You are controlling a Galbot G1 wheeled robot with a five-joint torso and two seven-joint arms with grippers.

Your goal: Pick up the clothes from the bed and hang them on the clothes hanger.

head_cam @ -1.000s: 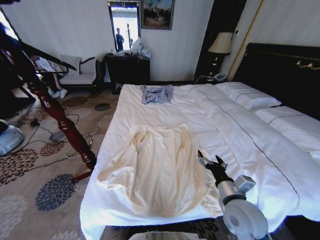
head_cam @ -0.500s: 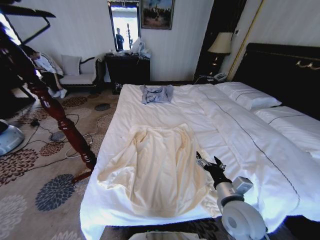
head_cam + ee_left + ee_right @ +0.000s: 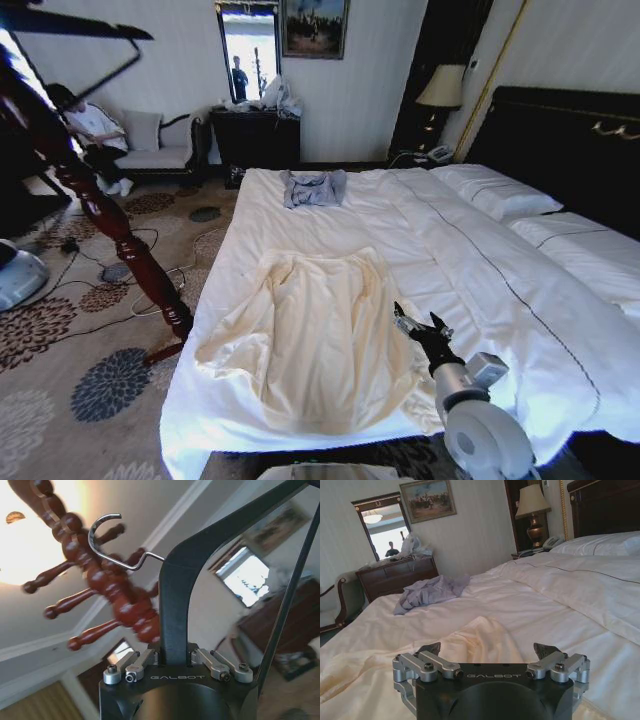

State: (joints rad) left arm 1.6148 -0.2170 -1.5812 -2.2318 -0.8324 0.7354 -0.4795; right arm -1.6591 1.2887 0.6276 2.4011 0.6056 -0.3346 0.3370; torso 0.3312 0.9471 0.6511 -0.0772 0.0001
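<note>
- My right gripper hangs low over the bed, in the lower right of the head frame, with its 2 fingers spread wide apart and nothing between them.
- It sits just beside the right edge of the cream top, which lies spread flat on the white sheet in the lower middle of the frame, collar toward the far end of the bed.
- In the right wrist view the gripper points along the bed, with a raised fold of the top just ahead of it.
- My left gripper is clamped on one shoulder arm of the black hanger, held up high; the wire hook curls toward the upper left of that frame, in front of the red wooden post.
- In the head view the hanger shows as a dark bar at the upper left, above the post.
- The small grey-blue garment lies well apart at the far end of the bed; I judge it is not mine to take.
- The step in hand, as I read it, is bringing the hanger over from the stand. To grasp the top well after that, I would bring the open fingers down onto a raised fold near the shoulder or collar, not the flat middle.
- Thin fabric slips and bunches, so I would pinch only the top and avoid catching the sheet under it.
- I would keep the hanger steady and level until the top comes up.
</note>
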